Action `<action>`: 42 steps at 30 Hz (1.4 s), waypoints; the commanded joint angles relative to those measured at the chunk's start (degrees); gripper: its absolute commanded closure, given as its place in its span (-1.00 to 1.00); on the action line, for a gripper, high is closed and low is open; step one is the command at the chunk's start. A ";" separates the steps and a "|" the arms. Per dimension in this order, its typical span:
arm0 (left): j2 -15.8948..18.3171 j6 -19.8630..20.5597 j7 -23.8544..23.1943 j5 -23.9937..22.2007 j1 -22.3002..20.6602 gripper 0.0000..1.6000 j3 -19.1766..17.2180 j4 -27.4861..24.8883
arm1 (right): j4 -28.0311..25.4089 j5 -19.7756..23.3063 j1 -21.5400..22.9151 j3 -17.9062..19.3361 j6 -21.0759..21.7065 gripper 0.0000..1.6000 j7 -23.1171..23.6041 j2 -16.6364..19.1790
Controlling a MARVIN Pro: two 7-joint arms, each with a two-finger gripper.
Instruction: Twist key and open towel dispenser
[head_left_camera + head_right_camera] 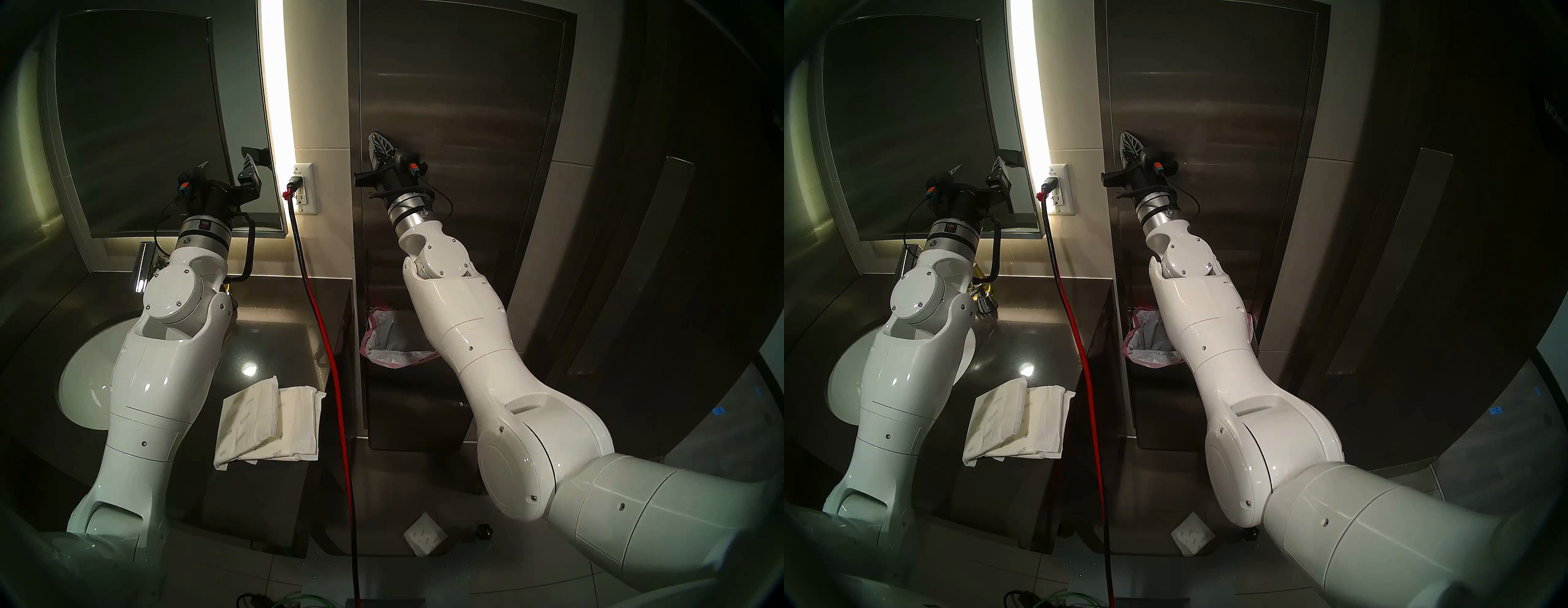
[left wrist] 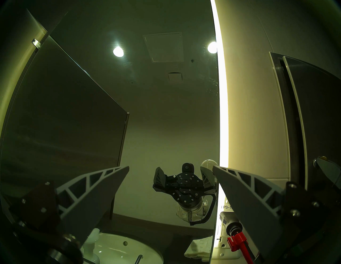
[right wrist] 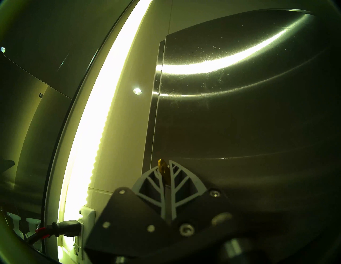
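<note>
At the steel door of the towel dispenser (image 1: pixel 458 127), head left view: right gripper (image 1: pixel 379 142) sits near the door's left edge, fingers pressed together; left gripper (image 1: pixel 237 170) hangs spread and empty in front of the mirror (image 1: pixel 135 127), well apart from the work. Door looks flush with its frame, so I judge we're on the twist step, opening not yet done. Head right view: same layout; key itself is hidden by the fingers from up here. Dark counter (image 1: pixel 1038 322) below the mirror carries folded paper towels (image 1: pixel 1017 420) and a white sink (image 1: pixel 839 382); waste bin with a pink-edged bag (image 1: pixel 1144 339) stands under the dispenser, and a red and black cable (image 1: pixel 1081 361) runs down from the wall outlet (image 1: pixel 1062 187). Left wrist view: both fingers wide apart, nothing between them, mostly mirror and ceiling reflection; dispenser edge at far right with a small amber spot there, too small to call. Right wrist view: key (image 3: pixel 163 171) with amber round head is pinched edge-on between the closed fingertips, right by the door's left seam; lock is hidden behind it. Next move likely needs a wrist roll about the key's axis with the pinch kept firm, then a pull outward on the door. Risk: tiny head slipping out, brushed steel gives no other purchase.
</note>
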 commanded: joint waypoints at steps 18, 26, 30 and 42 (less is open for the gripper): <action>-0.05 -0.08 -0.07 -0.14 -0.84 -1.00 -0.09 -0.43 | -18.33 -0.19 -9.53 0.50 7.12 1.00 5.63 3.74; -0.05 -0.07 -0.07 -0.14 -0.84 -1.00 -0.09 -0.43 | -24.58 -0.05 -12.90 0.93 11.06 1.00 6.79 4.26; -0.05 -0.07 -0.07 -0.14 -0.85 -1.00 -0.09 -0.42 | -26.70 0.09 -14.08 0.97 12.41 1.00 7.43 4.40; -0.05 -0.07 -0.07 -0.14 -0.84 -1.00 -0.09 -0.43 | -34.48 2.04 -18.24 1.26 16.21 1.00 10.46 5.88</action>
